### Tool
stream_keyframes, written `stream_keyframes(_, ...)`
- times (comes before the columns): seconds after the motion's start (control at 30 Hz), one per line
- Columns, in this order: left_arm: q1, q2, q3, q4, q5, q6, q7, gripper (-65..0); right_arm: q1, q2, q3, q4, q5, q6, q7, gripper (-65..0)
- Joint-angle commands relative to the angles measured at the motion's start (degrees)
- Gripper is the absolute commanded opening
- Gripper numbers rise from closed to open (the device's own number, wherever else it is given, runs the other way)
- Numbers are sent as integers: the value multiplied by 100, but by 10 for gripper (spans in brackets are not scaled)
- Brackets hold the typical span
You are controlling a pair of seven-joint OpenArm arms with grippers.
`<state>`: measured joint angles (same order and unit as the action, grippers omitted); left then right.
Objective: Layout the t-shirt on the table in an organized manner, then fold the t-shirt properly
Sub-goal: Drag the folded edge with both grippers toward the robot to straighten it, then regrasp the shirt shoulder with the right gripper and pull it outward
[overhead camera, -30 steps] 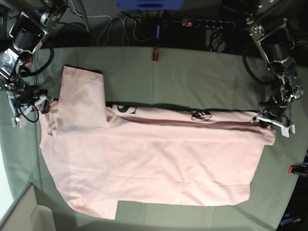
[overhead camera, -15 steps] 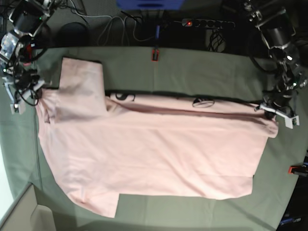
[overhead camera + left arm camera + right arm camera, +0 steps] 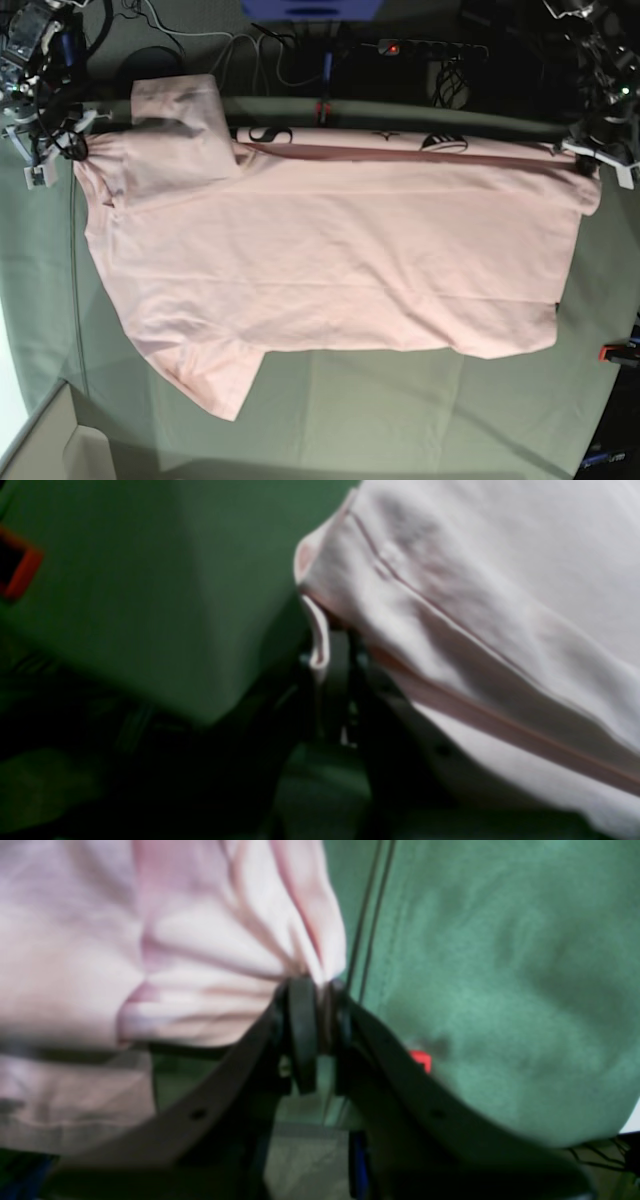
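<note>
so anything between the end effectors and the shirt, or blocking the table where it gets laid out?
Nothing visible. Both end effectors, left and right, already pinch the pale pink cotton t-shirt; the grey-green cloth table looks bare.

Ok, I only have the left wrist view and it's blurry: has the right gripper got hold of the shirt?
Observer: Yes. In the right wrist view the right gripper is shut on a bunched pinch of the shirt.
Operator: And how does the shirt lie overall?
Observer: In the base view its far edge stretches from that gripper across to the left gripper, with black lettering showing along that edge.
Operator: Sleeves?
Observer: One sleeve is folded over the body near the right gripper; the other sleeve sticks out at the near edge, on the table.
</note>
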<state>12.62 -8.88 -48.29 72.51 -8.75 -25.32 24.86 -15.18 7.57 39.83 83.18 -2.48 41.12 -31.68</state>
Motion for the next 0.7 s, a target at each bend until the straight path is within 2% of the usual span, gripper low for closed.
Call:
stream_keyframes(0.0,17,-144,-54,120,1,163,-214,-650,1,135,65,100,-64,-112,78,-650)
stream_keyframes(0.27,-9,-136,-37,-38,-474,163,-214,-650,37,47,47,100,-90,-112,60,-650)
stream_keyframes(0.33,-27,-136,42,-38,-465,163,-214,-649,37,47,39,100,-90,-112,60,-626)
stream_keyframes(0.47,-9,-171,324,-38,-465,163,-214,-630,10,56,39,100,-99,-112,60,-490)
stream_keyframes(0.57,17,-144,315,-38,-465,163,-214,-561,10,56,214,144,-64,-112,52,-367)
stream_keyframes(0.67,34,-136,315,-38,-465,163,-214,-492,37,-94,759,241,-64,-112,52,-288)
